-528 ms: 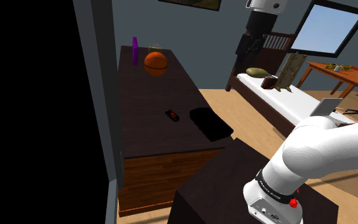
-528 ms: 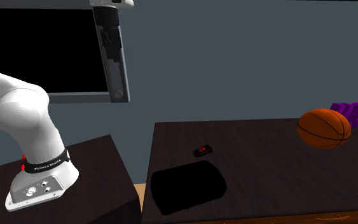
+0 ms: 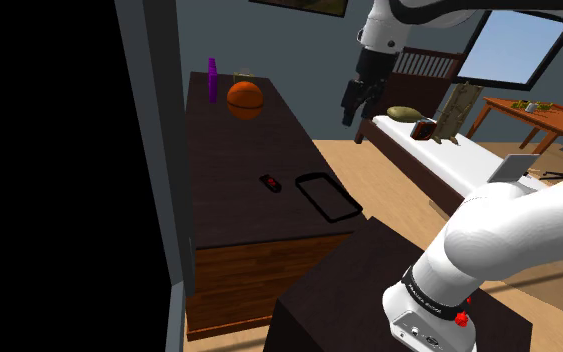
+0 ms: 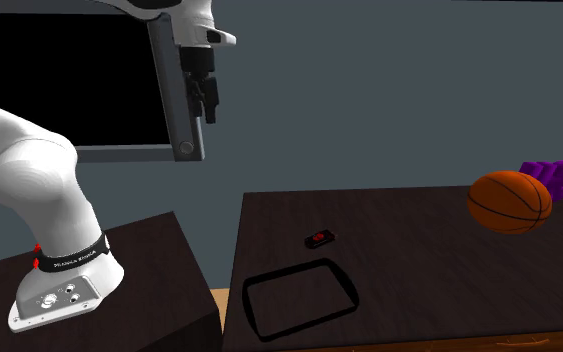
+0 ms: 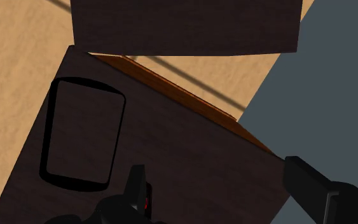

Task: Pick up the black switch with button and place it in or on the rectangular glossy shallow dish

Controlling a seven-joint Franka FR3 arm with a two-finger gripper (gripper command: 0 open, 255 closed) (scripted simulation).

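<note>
The black switch (image 3: 271,182) with a red button lies on the dark wooden table (image 3: 231,215), just beside the dish toward the shoulder view's left. The rectangular shallow dish (image 3: 312,175) shows as a glossy black rim near the table's front corner. From the second exterior view, the switch (image 4: 319,237) lies just beyond the dish (image 4: 287,271). My gripper (image 3: 350,118) hangs high above the floor beside the table, away from both, and is open and holding nothing (image 4: 209,116). Along the gripper (image 5: 222,184), the dish (image 5: 85,81) lies below and the switch (image 5: 147,202) peeks from behind one finger.
An orange basketball (image 3: 245,100) and a purple upright object (image 3: 212,80) stand at the table's far end. The dark stand box (image 3: 339,290) sits close to the table's front edge. A bed (image 3: 439,155) lies to the shoulder view's right, and a grey wall borders the table's other side.
The arm has swung the gripper lower and toward the table. The dish, drawn solid black earlier, now shows as a black rim with table colour inside. The switch has not moved.
</note>
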